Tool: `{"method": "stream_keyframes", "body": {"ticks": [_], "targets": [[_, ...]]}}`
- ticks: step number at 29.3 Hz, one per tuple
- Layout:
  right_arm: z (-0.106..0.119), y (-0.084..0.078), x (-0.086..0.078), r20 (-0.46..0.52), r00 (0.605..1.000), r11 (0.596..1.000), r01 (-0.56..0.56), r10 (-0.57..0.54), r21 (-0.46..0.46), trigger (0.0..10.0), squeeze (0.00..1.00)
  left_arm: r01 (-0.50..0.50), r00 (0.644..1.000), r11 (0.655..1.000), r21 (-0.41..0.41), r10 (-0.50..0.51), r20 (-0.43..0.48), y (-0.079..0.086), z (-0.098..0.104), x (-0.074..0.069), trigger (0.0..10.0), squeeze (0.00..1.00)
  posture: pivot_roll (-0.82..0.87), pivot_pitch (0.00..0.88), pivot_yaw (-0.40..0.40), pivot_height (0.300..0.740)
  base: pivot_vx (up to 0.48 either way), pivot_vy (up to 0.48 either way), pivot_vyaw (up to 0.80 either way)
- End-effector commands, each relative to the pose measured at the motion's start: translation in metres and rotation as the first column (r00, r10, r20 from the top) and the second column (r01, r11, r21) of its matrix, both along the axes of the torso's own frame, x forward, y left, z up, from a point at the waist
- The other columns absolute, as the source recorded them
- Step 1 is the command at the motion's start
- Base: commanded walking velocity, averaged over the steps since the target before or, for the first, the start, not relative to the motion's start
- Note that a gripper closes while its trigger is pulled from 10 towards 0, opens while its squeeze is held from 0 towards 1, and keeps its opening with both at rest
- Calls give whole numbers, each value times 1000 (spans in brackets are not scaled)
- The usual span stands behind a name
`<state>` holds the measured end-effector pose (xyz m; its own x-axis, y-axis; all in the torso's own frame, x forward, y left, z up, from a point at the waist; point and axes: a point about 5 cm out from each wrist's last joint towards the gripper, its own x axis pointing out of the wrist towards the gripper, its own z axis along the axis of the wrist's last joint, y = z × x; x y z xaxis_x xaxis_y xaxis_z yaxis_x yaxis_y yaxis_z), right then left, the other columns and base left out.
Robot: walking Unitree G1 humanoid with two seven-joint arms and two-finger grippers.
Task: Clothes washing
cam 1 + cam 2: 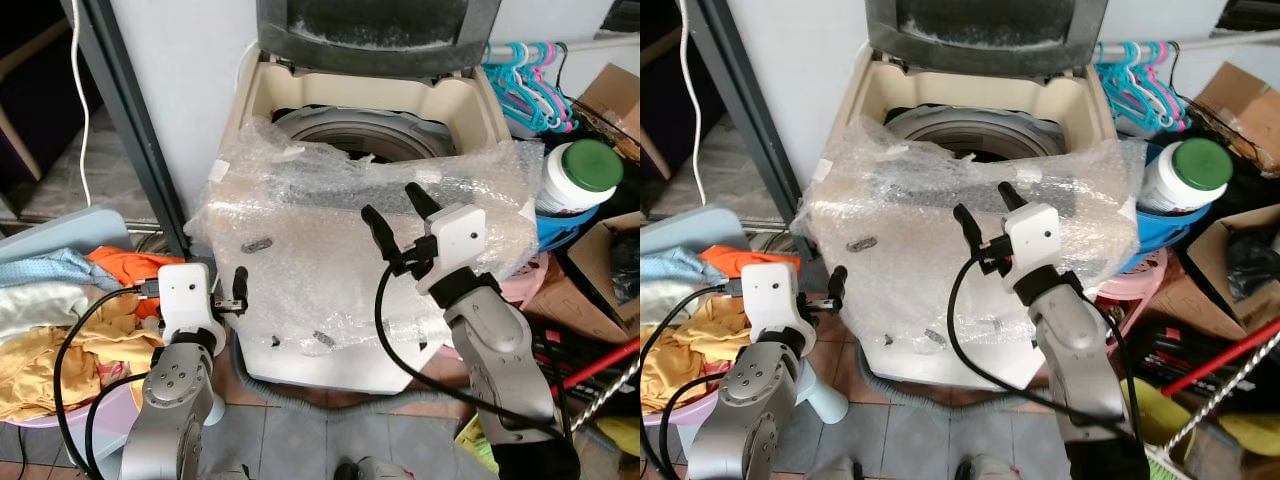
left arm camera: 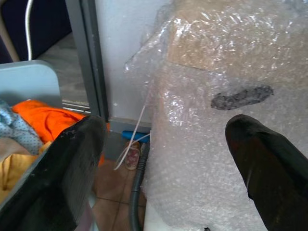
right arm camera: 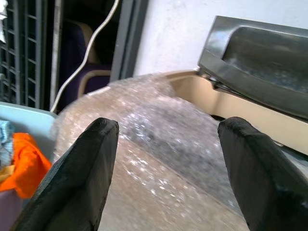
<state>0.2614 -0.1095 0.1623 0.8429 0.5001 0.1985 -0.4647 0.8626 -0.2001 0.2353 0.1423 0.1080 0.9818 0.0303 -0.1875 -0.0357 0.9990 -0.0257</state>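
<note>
A beige top-loading washing machine [image 1: 268, 88] stands ahead with its lid [image 1: 370, 30] up and the drum [image 1: 360, 135] showing. Bubble wrap [image 1: 330, 230] covers its front and top edge. To the left lies a pile of clothes: an orange piece [image 1: 125, 268], yellow ones [image 1: 40, 365], and white and pale blue ones. My left gripper [image 2: 166, 130] is open, low by the machine's front left corner, close to the wrap. My right gripper [image 1: 390, 203] is raised before the machine's front rim, open, with nothing between its fingers [image 3: 86, 168].
The clothes lie in a lilac basin [image 1: 60, 420] on a pale blue chair [image 1: 60, 232]. A grey door frame [image 1: 130, 130] stands left of the machine. On the right are plastic hangers [image 1: 525, 80], a green-capped white jar [image 1: 578, 175], cardboard boxes [image 1: 585, 300] and a red pole [image 1: 600, 362].
</note>
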Motion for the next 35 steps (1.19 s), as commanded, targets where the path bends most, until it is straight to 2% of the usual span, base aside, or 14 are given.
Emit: {"method": "stream_keyframes", "body": {"ticks": [1,6,16,20,23,24,26,27,28,35], "targets": [[4,-1,-1,3,1000,1000,11,-11,3,10000,1000,-5,1000,1000,16,5,6,0,1,1,10000,0,-6,32,-35,740,0,307,800],[1,-8,3,-34,998,998,59,-58,25,10000,1000,-4,1000,1000,16,4,9,1,2,3,10000,0,-5,31,-23,740,0,475,800],[1,-12,7,-41,997,998,62,-61,11,10000,1000,-7,1000,999,33,7,8,1,2,6,10000,0,-4,30,-22,740,0,480,745],[1,-12,8,-42,997,998,58,-58,11,10000,1000,-16,1000,999,36,16,6,1,1,7,10000,0,-6,28,-22,740,0,480,208],[1,-11,8,-44,998,999,53,-53,11,10000,1000,-30,999,999,32,28,38,2,4,9,10000,0,-5,24,-21,740,0,480,0],[1,-10,9,-49,998,999,49,-49,13,10000,918,-35,998,998,43,33,52,3,6,10,10000,0,-4,23,-20,740,0,0,0],[1,-10,9,-51,998,999,49,-48,14,10000,918,-35,998,998,52,32,56,4,7,10,10000,0,-3,22,-20,740,0,0,0],[-1,-10,10,-62,997,998,53,-52,14,10000,59,-28,998,998,61,24,61,3,8,11,10000,0,-4,20,-19,740,0,0,0],[-3,-10,10,-75,995,998,59,-57,21,10000,0,-21,998,998,64,17,62,2,8,12,10000,0,-4,18,-17,740,0,0,0],[-11,-9,11,-117,991,997,75,-71,33,10000,0,-9,999,999,45,7,53,5,4,13,10000,0,-2,4,-6,740,0,0,0]]}}
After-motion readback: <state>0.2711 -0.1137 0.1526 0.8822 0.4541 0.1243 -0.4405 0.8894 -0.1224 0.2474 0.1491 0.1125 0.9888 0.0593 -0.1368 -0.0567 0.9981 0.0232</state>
